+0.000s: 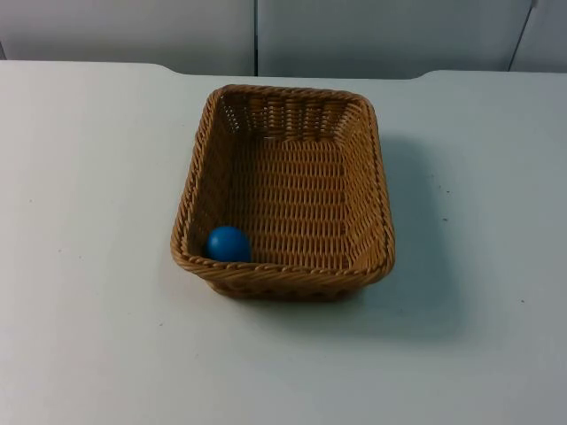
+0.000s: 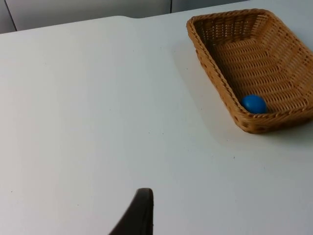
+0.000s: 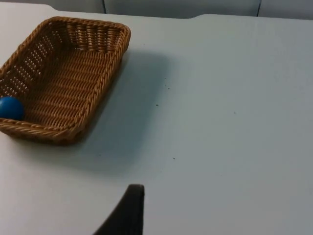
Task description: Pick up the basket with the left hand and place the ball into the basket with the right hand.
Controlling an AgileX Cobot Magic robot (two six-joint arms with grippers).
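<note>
Basket of woven brown wicker sits on the white table near the middle — the blue ball lies inside it, in the near left corner against the wall. Left gripper hangs over bare table well apart from the basket's left side; right gripper likewise on the right (one black fingertip of each in view). Whether either is clenched or released I cannot tell.
</note>
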